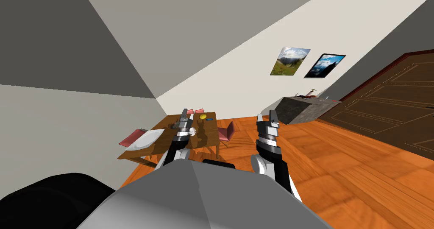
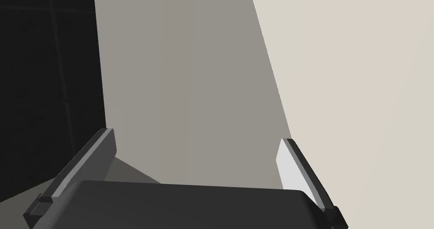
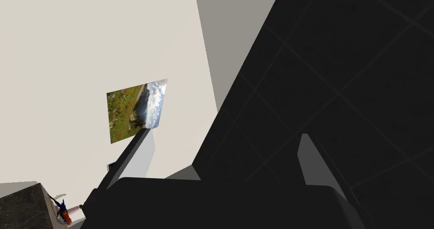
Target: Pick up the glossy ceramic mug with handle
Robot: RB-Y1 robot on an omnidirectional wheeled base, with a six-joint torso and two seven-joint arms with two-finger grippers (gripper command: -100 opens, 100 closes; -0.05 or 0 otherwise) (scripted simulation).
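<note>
Left of centre in the head view you have a table (image 1: pixel 207 138) ringed by pink chairs (image 1: pixel 226 131), bearing one white plate (image 1: pixel 146 139). One mug (image 1: pixel 193 132), small, white and glossy, sits mid-table, just right of your left arm. Left gripper (image 1: pixel 186 114) and right gripper (image 1: pixel 265 116) both hold their fingers spread and empty. Two pictures (image 1: pixel 290 61) hang at the upper right.

A wooden table (image 1: pixel 208 134) is laid with a large white plate (image 1: pixel 146 139), a white mug (image 1: pixel 193 132), a yellow item (image 1: pixel 203 117) and a blue item (image 1: pixel 209 119).
</note>
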